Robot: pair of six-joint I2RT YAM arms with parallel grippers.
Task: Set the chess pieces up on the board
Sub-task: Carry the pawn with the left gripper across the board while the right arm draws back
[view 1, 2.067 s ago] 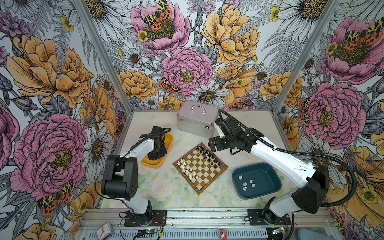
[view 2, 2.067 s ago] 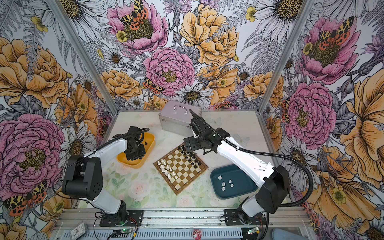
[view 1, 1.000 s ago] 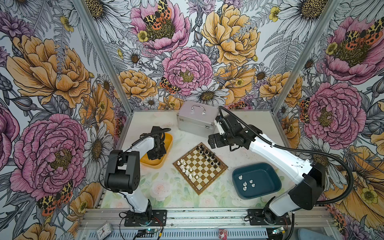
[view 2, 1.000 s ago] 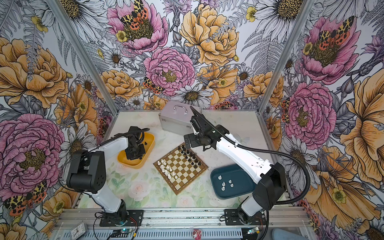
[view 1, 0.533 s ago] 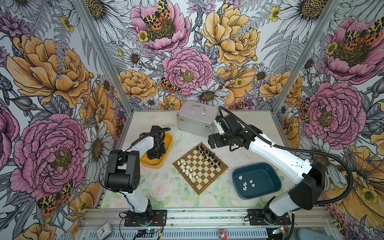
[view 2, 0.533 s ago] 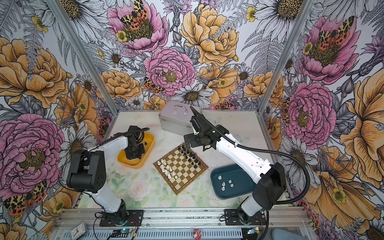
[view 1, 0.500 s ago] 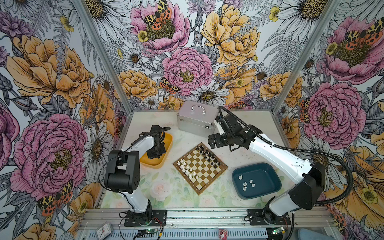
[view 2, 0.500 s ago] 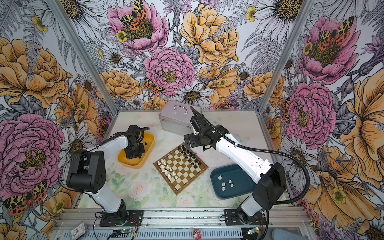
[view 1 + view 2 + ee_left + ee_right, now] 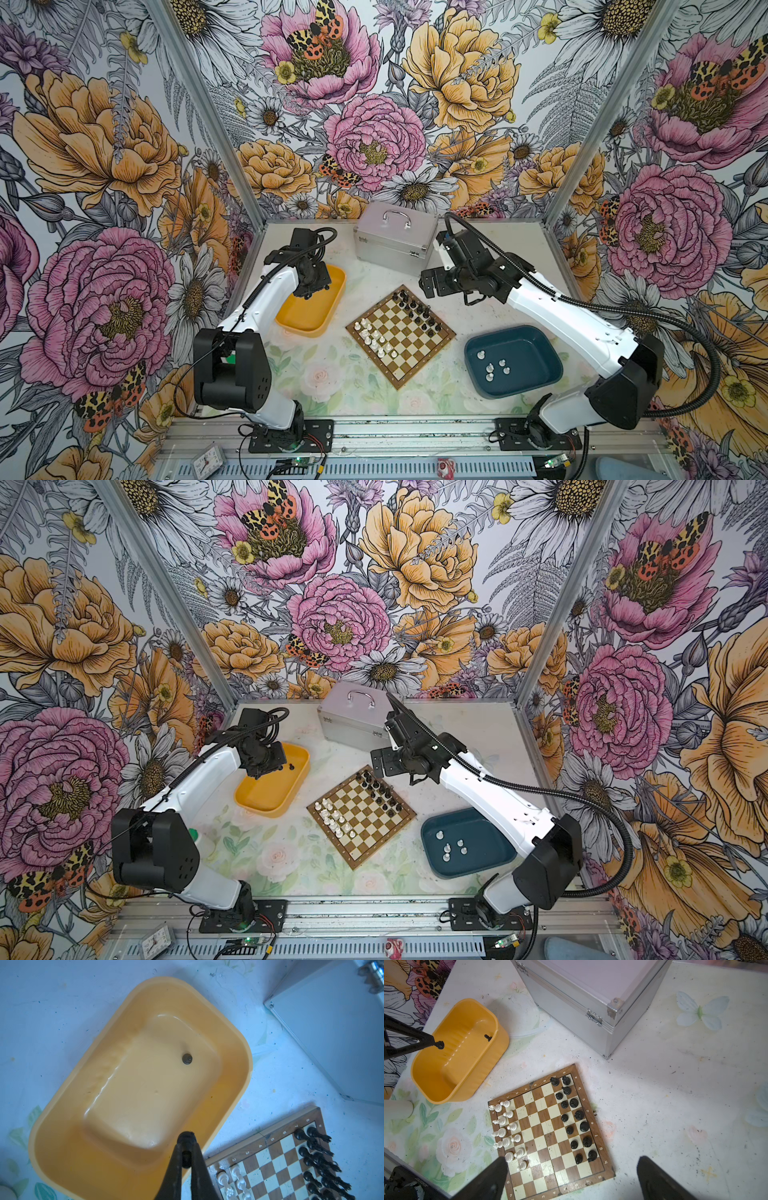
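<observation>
- Only the left wrist view shows the grip close up. The left end effector (image 9: 186,1148) is pressed together on one black piece (image 9: 186,1138), held clear above the yellow tray (image 9: 116,1147).
- A second black piece (image 9: 187,1059) stands alone on that tray's floor. It is seen in both wrist views.
- The teal tray (image 9: 528,357) appears in neither wrist view. Both top views show it on the surface (image 9: 332,374), to the right of the board (image 9: 405,338).
- The right end effector (image 9: 572,1161) is spread wide, holding and touching nothing. It hangs beside the board's black-side edge, near the silver case (image 9: 392,241).
- The board lies turned diagonally mid-surface. It sits between the two trays and in front of the case.
- The right wrist view gives the clearest count. Fourteen black pieces (image 9: 573,1102) stand on the board in two rows of seven.
- Eleven white pieces (image 9: 512,1126) stand along the opposite edge, five in the outer row and six in the inner.
- Five more white pieces lie in the teal tray.
- There are two trays, one case and one board.
</observation>
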